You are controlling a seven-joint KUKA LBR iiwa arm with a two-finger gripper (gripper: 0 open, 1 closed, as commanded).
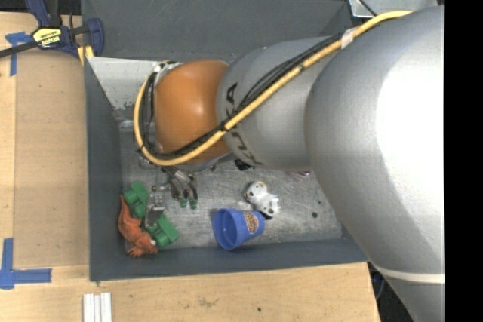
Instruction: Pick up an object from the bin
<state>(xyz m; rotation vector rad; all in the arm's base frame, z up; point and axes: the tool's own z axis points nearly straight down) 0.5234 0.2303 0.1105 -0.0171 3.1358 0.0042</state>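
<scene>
My gripper (pixel 172 201) hangs below the orange wrist cover, low over the bin's front left floor. Its fingers stand open, one fingertip (pixel 157 210) down among the green pieces and the other to the right of it, with bare floor between them. A green plastic piece (pixel 136 197) lies just left of the gripper, and a second green piece (pixel 165 232) lies in front of it. An orange toy figure (pixel 133 231) lies against the left wall, touching both green pieces.
A blue cup (pixel 235 228) lies on its side near the front wall, right of the gripper. A small white toy with dark spots (pixel 262 198) sits behind it. The arm covers the bin's right and back.
</scene>
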